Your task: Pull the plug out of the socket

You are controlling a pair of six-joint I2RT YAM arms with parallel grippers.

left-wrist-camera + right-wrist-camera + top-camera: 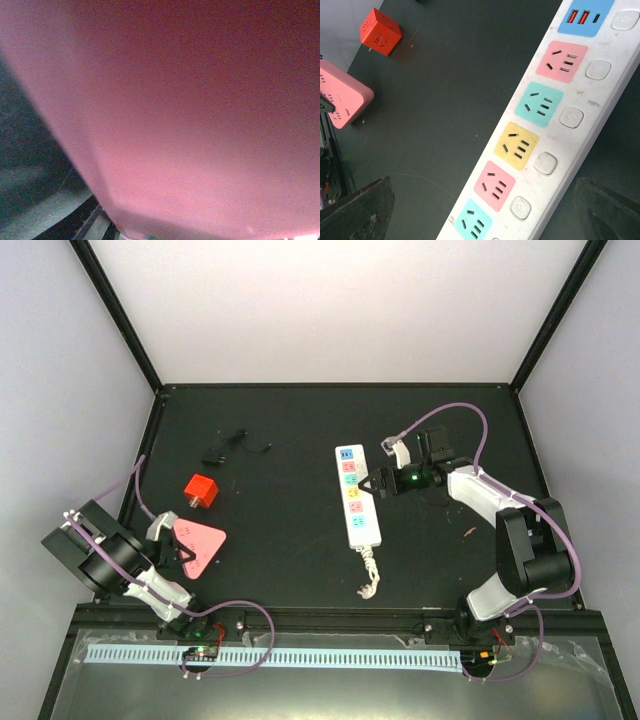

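The socket (357,502) is a long white strip lying lengthwise mid-table, its frayed cord stub (370,575) at the near end. Every pastel outlet face that shows on the socket (545,125) is bare. My right gripper (375,485) hovers over its right side, open, the fingers (357,210) wide apart and the strip below them. A pink triangular plug block (203,545) lies at the near left and fills the left wrist view (190,110). My left gripper (178,540) is right at its near corner; the jaws are visible from above.
A red cube adapter (201,490) sits just beyond the pink block, also in the right wrist view (380,31). A small black plug with a thin cable (225,450) lies at the far left. The table's left edge (135,495) runs close to the left arm.
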